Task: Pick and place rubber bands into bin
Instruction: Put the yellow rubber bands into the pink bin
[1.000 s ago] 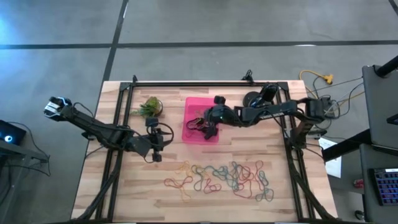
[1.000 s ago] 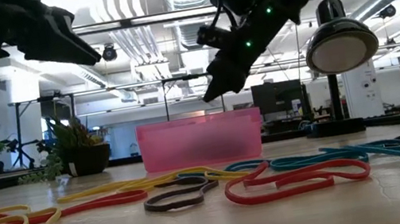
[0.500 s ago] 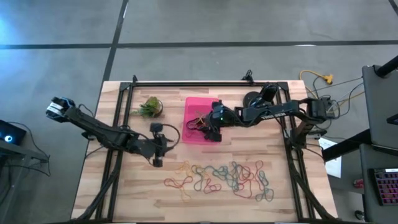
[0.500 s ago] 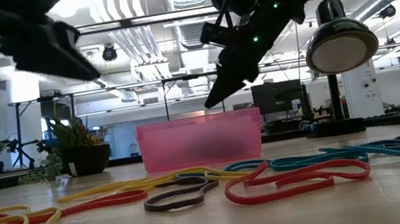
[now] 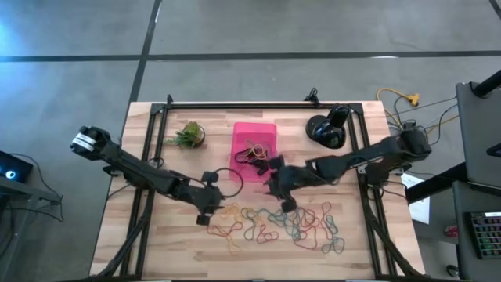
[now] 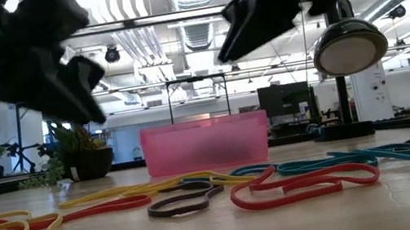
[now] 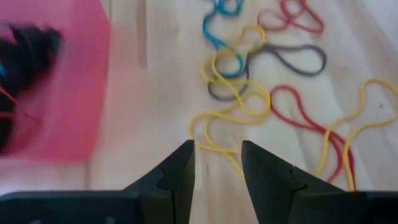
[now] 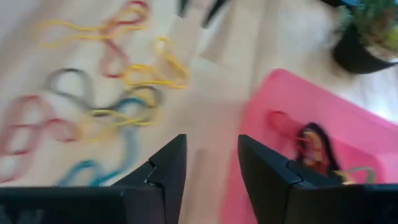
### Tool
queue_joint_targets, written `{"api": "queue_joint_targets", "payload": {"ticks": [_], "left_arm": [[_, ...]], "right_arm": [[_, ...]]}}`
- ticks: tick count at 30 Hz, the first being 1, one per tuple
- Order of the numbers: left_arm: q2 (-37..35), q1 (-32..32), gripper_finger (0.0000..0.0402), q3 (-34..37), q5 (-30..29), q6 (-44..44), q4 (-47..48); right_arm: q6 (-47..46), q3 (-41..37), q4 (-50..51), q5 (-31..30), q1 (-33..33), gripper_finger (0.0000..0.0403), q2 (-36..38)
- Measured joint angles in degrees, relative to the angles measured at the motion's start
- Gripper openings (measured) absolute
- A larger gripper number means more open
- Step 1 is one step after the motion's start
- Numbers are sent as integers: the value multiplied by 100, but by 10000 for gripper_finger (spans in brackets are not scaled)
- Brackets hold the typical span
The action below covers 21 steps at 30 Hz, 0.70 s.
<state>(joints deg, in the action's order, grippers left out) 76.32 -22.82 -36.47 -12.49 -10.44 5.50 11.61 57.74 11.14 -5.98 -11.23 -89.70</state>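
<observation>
The pink bin [image 5: 254, 135] stands at the table's middle back, with several rubber bands [image 5: 252, 151] lying in it. Many more rubber bands [image 5: 274, 223] in red, yellow, blue and grey lie spread on the wood near the front edge. My left gripper [image 5: 205, 211] hovers open over the left end of that spread, above a yellow band [image 7: 214, 146]. My right gripper [image 5: 283, 202] hovers open between the bin [image 8: 311, 137] and the loose bands [image 8: 106, 106]. Nothing sits between either pair of fingers.
A small potted plant [image 5: 188, 135] stands left of the bin. A round black object [image 5: 325, 129] stands to the bin's right. Black frame rails run along the table's left, right and far sides. Bare wood shows at the near left corner.
My right gripper has left its place over the bin and gone toward the table's near edge, to the spread of bands. My left gripper has gone right and toward the near edge, reaching the spread's left end. The bands in the bin lie still.
</observation>
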Motion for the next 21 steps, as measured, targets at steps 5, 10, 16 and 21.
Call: {"api": "queue_joint_targets", "payload": {"ticks": [5,10,16,21], "left_arm": [[335,-285,116,-27,339,-307,6],[574,-599,116,-200,188,-428,-57],[1027,-724,116,-386,-405,-424,-65],[1439,-722,116,-634,-697,-545,-59]], "right_arm": [[-511,-4,413,-2,-632,127,294],[-819,-11,498,-113,-1098,120,347],[-1084,-17,498,-369,-1416,111,347],[-1169,-20,495,-470,-1553,104,345]]}}
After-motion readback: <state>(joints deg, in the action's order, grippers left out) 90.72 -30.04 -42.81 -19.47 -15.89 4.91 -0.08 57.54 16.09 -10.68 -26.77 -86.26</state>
